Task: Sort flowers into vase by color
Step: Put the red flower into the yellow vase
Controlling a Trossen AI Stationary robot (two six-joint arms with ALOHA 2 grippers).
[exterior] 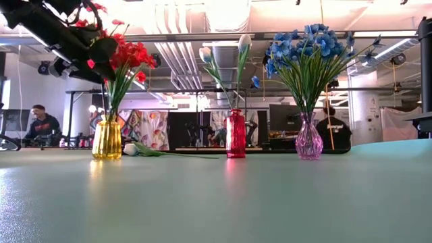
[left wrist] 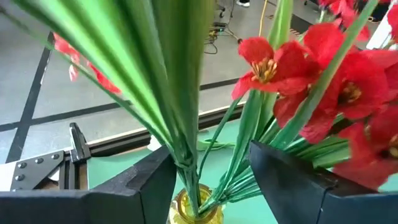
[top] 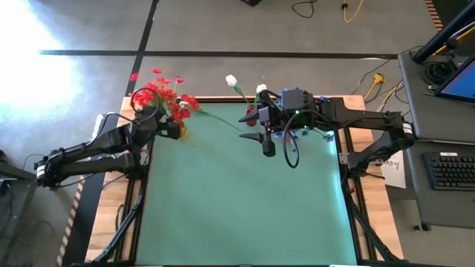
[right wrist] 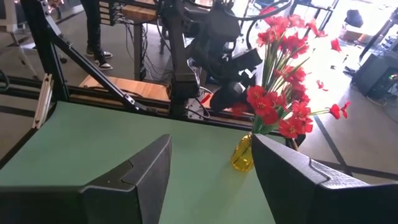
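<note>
Standing upright in yellow vase (exterior: 107,140), red flowers (exterior: 128,55)

No text, label, brand, number or sign can be read in any of the views.

Grey concrete floor (top: 223,30) with dark tape lines, bright glare patch. Cables (top: 326,9) on floor. Desk with keyboard (top: 451,169) beside table. Ceiling ducts (exterior: 182,40) overhead. Seated person (exterior: 42,125) behind monitors.
</note>
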